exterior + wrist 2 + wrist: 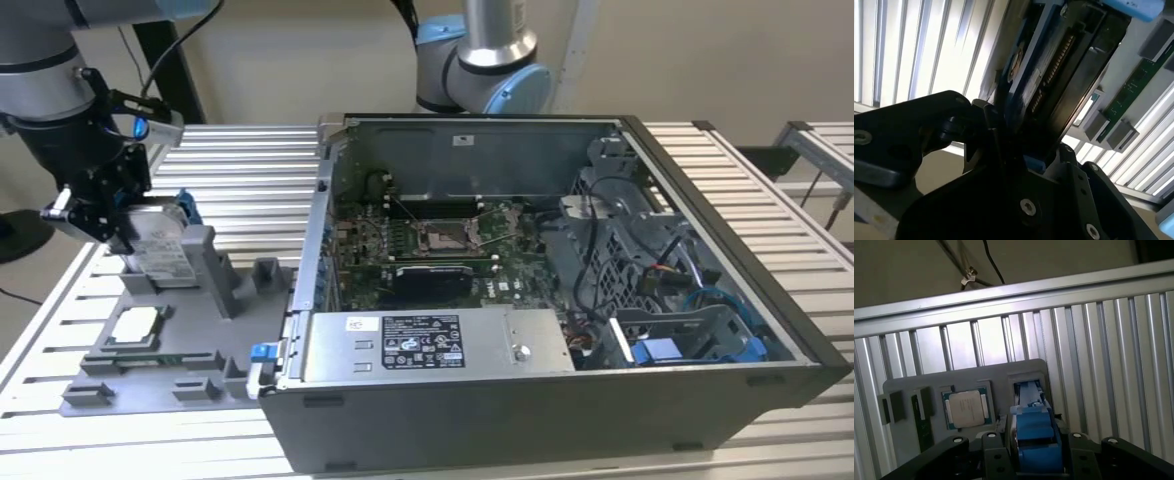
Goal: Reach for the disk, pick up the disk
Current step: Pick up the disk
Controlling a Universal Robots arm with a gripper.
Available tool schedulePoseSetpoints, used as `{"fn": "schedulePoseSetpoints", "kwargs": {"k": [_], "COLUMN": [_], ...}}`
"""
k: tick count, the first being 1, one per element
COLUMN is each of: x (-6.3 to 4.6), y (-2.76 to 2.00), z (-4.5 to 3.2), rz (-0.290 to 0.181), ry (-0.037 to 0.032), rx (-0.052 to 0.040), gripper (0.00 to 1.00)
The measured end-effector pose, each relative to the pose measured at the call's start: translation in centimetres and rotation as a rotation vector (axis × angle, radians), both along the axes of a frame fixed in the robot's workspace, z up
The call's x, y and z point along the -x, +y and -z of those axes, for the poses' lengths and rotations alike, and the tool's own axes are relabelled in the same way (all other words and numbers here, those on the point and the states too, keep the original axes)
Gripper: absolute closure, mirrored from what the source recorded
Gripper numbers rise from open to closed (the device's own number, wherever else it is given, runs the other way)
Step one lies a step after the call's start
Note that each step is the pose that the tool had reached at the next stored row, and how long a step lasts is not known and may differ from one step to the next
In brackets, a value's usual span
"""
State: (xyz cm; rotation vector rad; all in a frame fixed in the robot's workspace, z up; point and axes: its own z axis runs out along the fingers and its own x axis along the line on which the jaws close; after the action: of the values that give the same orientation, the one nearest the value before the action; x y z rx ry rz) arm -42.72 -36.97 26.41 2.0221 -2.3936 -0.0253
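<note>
Disk (160, 255) is standing upright on the grey fixture (200, 350). The gripper (123, 222) is closing tight on its upper edge, so the reach seems done. It is not lifting clear.

Exterior view: even, bright light from above; soft shadow inside the case (561, 250).
Second wrist view: strongly backlit; slats (904, 45) glare white, gripper (1029, 142) and disk (1054, 65) nearly black.
First wrist view: dimmer; wall (1064, 260) dark, slats with mild sheen.

The arm (47, 95) points its gripper (118, 228) downward, fingers clamped on the disk (163, 255)
</note>
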Motion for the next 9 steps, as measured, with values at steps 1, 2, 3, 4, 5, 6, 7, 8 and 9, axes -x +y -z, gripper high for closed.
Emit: {"fn": "schedulePoseSetpoints", "kwargs": {"k": [1, 2, 3, 4, 5, 6, 7, 8, 9], "x": [-0.03, -0.05, -0.08, -0.11, -0.15, -0.20, -0.25, -0.28, -0.30], "y": [0.00, 0.00, 0.00, 0.00, 0.00, 0.00, 0.00, 0.00, 0.00], "z": [0.02, 0.02, 0.03, 0.03, 0.03, 0.03, 0.04, 0.04, 0.04], "rz": [0.000, 0.000, 0.000, 0.000, 0.000, 0.000, 0.000, 0.000, 0.000], "ry": [-0.0001, -0.0002, -0.0001, -0.0001, -0.0001, -0.0001, -0.0002, -0.0002, -0.0001], "rx": [0.0000, -0.0001, -0.0001, -0.0001, -0.0001, -0.0001, -0.0002, -0.0001, -0.0001], "gripper": [0.00, 0.00, 0.00, 0.00, 0.00, 0.00, 0.00, 0.00, 0.00]}}
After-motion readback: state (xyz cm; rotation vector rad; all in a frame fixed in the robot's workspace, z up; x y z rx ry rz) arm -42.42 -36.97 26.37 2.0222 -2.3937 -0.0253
